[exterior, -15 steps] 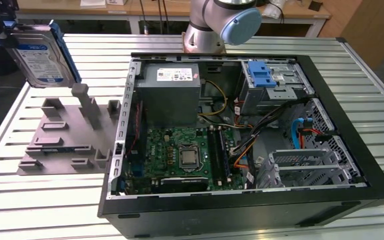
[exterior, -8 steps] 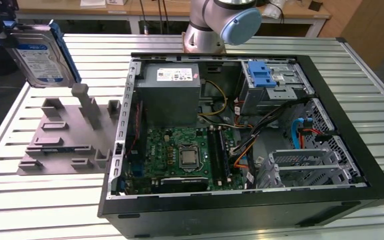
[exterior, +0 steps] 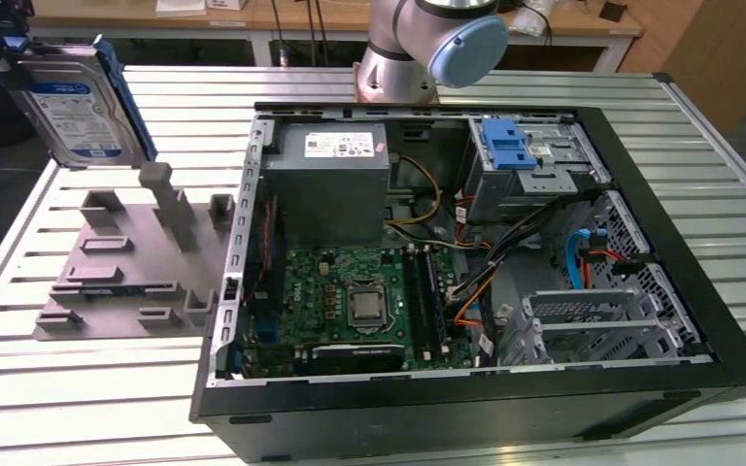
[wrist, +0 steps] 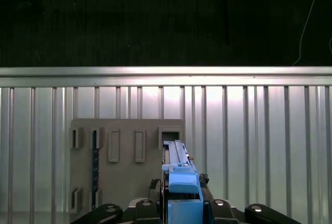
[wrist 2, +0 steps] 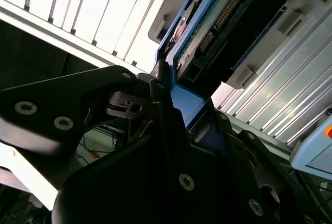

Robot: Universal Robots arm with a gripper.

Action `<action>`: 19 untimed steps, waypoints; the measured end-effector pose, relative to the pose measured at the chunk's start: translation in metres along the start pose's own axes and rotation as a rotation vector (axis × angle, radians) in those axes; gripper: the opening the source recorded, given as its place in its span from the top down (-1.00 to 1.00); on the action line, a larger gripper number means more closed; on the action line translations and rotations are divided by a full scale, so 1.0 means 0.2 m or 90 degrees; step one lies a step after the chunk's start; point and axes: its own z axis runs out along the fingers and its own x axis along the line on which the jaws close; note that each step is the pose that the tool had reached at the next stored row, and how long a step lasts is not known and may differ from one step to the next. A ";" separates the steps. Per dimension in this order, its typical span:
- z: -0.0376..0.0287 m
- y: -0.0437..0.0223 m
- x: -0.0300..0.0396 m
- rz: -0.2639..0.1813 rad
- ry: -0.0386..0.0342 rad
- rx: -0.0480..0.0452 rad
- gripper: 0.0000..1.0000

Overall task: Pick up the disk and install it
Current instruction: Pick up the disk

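My tool point(exterior: 13, 53) is clamped on the disk point(exterior: 82, 112), holding it by its upper end over the far corner of the desk point(exterior: 36, 388) at the exterior view's left. The disk hangs upright and a little tilted, its white-and-blue label turned to the exterior camera, with the blue frame along its edges. It is clear of the grey rack point(exterior: 120, 262), which lies flat on the desk just beside the open case point(exterior: 477, 413); the disk touches neither.

In the second wrist view my fingers point(wrist 2: 161, 97) press the blue frame from both sides, and the disk's circuit-board face and connector stretch away from them. In the first wrist view I look along the disk's thin edge down to the rack, one square slot lying just past the disk's far end.

Inside the case the power supply point(exterior: 334, 180) sits at the back, the board point(exterior: 360, 291) in front of it, and the cage point(exterior: 528, 160) with its blue latch in the far corner at the exterior view's right, well apart from the disk.
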 end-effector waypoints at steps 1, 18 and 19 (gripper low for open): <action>-0.001 0.000 0.000 0.000 -0.0001 0.0001 0.27; -0.057 0.001 -0.001 0.000 0.0000 0.0000 0.27; -0.060 0.001 -0.001 0.000 0.0000 0.0001 0.27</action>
